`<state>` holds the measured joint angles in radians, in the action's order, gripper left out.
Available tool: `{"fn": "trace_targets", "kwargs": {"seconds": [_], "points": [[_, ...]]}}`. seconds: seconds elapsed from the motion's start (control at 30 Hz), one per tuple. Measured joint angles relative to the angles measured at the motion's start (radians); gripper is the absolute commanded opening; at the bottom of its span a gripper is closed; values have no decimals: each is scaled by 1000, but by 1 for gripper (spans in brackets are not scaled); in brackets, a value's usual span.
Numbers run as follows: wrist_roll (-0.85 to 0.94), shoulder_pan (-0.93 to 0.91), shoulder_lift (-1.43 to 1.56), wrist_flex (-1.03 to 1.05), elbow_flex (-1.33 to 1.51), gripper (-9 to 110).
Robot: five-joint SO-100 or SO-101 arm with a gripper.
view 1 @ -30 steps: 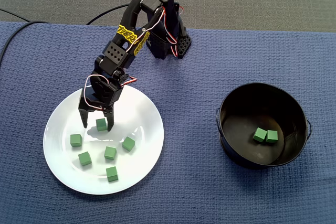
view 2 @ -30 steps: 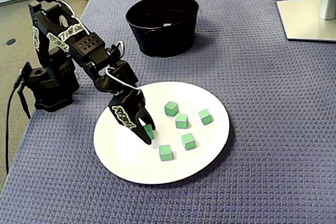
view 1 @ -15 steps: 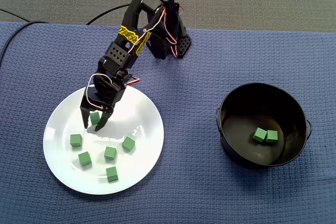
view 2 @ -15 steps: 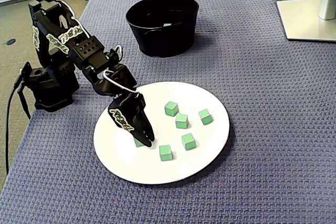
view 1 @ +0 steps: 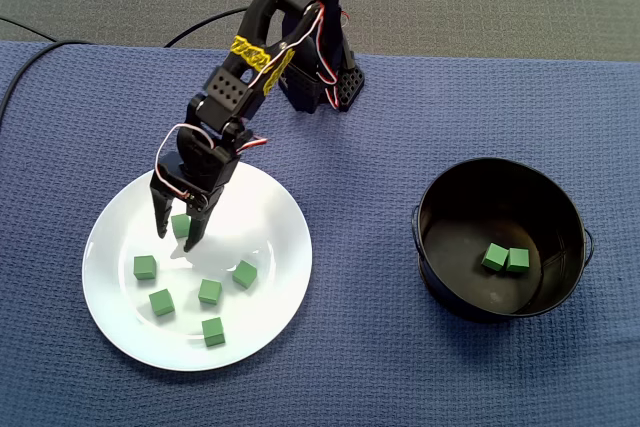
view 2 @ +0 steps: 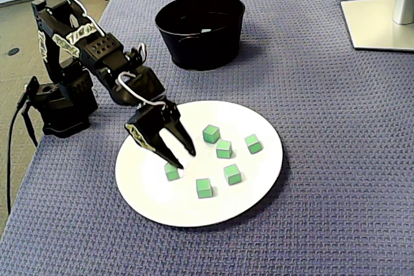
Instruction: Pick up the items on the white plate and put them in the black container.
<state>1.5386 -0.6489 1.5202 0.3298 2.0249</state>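
So far two green cubes (view 1: pixel 505 258) lie in the black container (view 1: pixel 462 197) at right — six are left on the white plate (view 1: pixel 268 239), where the gripper (view 2: pixel 185 159) hangs open and empty over one cube (view 1: pixel 181 225).

The gripper (view 2: pixel 185 159) was pinched shut half a second ago. Its jaws have now spread apart again and it has lifted a little off the plate (view 2: pixel 259 179). The green cube (view 2: pixel 171 172) it had closed on now lies loose just under one fingertip. In a fixed view the cube (view 1: pixel 181 225) shows between the fingers, up and left of where it was a second ago.
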Motion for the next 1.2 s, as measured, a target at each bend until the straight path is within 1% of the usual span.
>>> {"fn": "trace_targets", "kwargs": {"seconds": [0.1,0.17,0.33,0.5,0.67,0.9,1.03,1.2], "points": [[-110,6,67,46,0,26],[-181,-3,94,72,-2,29],[-364,-72,101,250,-103,29],[-523,-137,37,512,-255,29],[-594,-141,-32,549,-270,29],[-660,-133,-123,675,-333,25],[-676,-110,-150,683,-333,21],[-676,-112,-187,647,-333,21]]}}
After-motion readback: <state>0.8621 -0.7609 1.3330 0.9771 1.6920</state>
